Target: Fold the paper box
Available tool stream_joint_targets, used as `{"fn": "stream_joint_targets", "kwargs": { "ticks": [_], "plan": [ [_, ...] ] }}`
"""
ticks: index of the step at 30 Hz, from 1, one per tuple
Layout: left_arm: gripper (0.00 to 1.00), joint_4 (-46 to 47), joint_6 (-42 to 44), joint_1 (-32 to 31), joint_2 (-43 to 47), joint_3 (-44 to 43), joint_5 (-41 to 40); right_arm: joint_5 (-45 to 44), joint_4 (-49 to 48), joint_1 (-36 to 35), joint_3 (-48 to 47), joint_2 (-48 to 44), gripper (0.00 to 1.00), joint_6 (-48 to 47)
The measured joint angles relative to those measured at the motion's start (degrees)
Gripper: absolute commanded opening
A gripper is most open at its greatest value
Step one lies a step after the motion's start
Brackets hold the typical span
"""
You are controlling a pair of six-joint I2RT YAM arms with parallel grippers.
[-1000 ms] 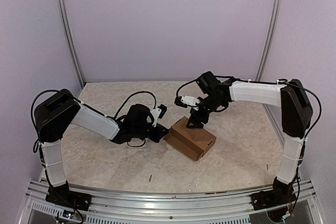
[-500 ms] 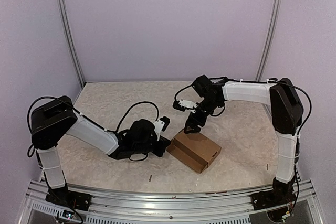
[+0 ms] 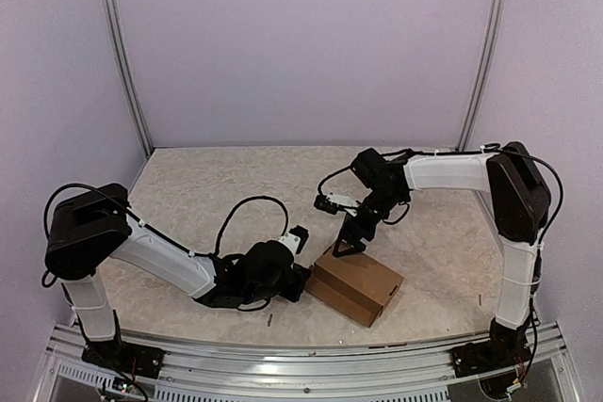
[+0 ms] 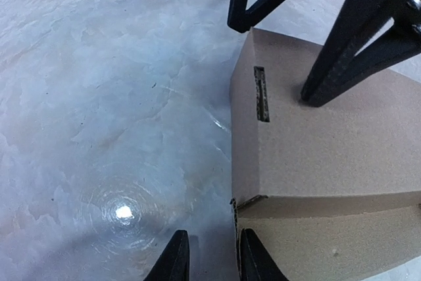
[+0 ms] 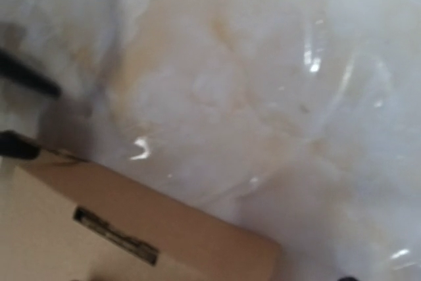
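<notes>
**Top view:** The paper box (image 3: 358, 285) lies not yet closed on the marbled table (image 3: 188, 195), towards the front edge. It is a shallow brown cardboard block, turned at a slant. The left gripper (image 3: 303, 280) lies low, just beside the box's left end. The right gripper (image 3: 347, 243) stands over the box's far left corner with its fingers spread wide, holding nothing.

**Left wrist:** The lid of the box (image 4: 329, 156) lies flat, with a narrow slot (image 4: 261, 93) near its left edge. A thin seam shows at the near corner. The left gripper (image 4: 212, 261) has its fingers slightly parted with bare table between them. One tip is right at the box's near corner, but whether it touches cannot be told. One right finger (image 4: 316, 90) rests on the lid, the other (image 4: 238, 21) just past the far corner.

**Right wrist:** The picture is blurred. The box (image 5: 164, 241) fills the lower left, its slot showing.
</notes>
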State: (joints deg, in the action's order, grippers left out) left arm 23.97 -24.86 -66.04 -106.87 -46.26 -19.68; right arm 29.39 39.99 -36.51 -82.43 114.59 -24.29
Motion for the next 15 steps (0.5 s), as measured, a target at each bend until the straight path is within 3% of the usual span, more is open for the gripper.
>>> {"fn": "stream_joint_targets", "kwargs": {
  "ticks": [7,15],
  "plan": [
    [0.09,0.04,-3.19,-0.22,0.00,0.07,-0.31,3.13,-0.68,0.00,2.01,-0.66,0.76,-1.09],
    [0.04,2.64,-3.34,-1.14,0.07,1.90,0.35,3.17,-1.22,0.00,2.01,-0.66,0.75,-1.60]
  ]
}}
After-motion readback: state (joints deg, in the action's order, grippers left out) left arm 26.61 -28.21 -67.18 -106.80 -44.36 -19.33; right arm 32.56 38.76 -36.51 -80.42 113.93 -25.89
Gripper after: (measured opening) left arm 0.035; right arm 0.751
